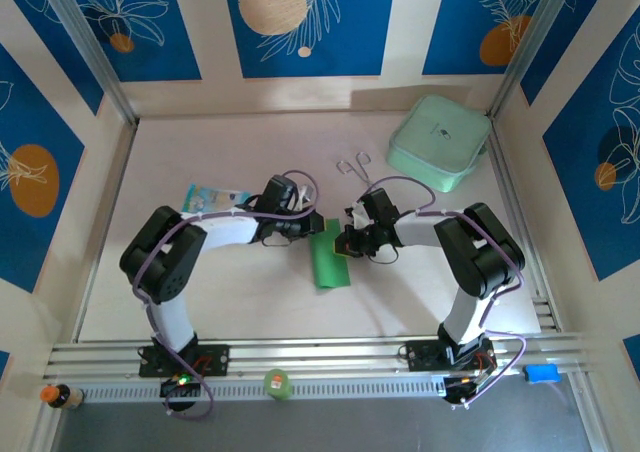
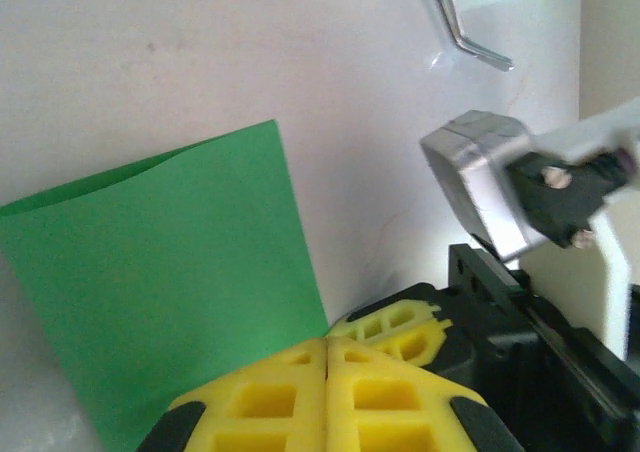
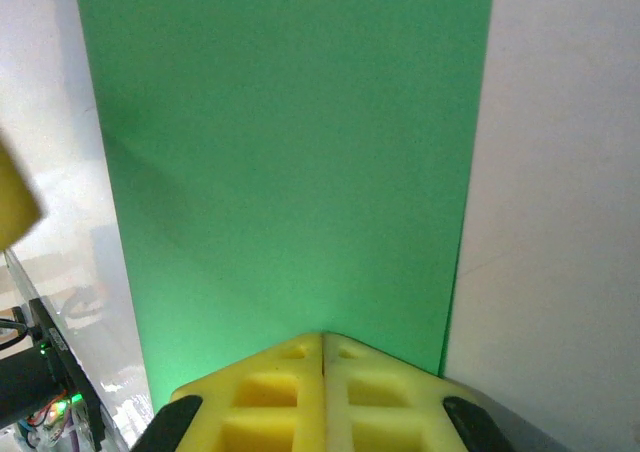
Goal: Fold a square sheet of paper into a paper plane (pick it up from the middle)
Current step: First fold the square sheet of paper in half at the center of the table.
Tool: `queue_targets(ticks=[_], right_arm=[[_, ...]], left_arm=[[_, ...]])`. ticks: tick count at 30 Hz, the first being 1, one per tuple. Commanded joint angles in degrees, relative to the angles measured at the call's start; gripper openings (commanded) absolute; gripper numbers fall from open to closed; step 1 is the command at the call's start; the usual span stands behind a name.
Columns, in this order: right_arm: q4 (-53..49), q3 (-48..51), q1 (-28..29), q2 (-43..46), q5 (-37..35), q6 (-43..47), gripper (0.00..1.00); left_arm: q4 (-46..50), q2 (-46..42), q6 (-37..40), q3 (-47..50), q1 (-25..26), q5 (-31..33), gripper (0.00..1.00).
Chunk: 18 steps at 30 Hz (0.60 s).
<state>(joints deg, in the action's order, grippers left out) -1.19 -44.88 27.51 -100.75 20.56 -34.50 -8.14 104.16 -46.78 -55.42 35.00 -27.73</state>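
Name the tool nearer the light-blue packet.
Left. The left tool sits at the green paper's left edge, right of the packet; the right tool is across the paper, farther away.
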Motion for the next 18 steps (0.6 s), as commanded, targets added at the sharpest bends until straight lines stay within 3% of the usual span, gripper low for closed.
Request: queue_targets(ticks=[1, 18], right_arm=[[-4.70, 1.36, -0.52, -1.73, -2.93, 0.22, 0.00], [-4.89, 1.62, -0.52, -1.71, -3.49, -0.22, 0.00]], left_arm=[[-3.64, 1.97, -1.90, 0.75, -0.61, -4.38, 0.02], [-3.45, 4.63, 0.26, 5.35, -2.68, -2.89, 0.00]])
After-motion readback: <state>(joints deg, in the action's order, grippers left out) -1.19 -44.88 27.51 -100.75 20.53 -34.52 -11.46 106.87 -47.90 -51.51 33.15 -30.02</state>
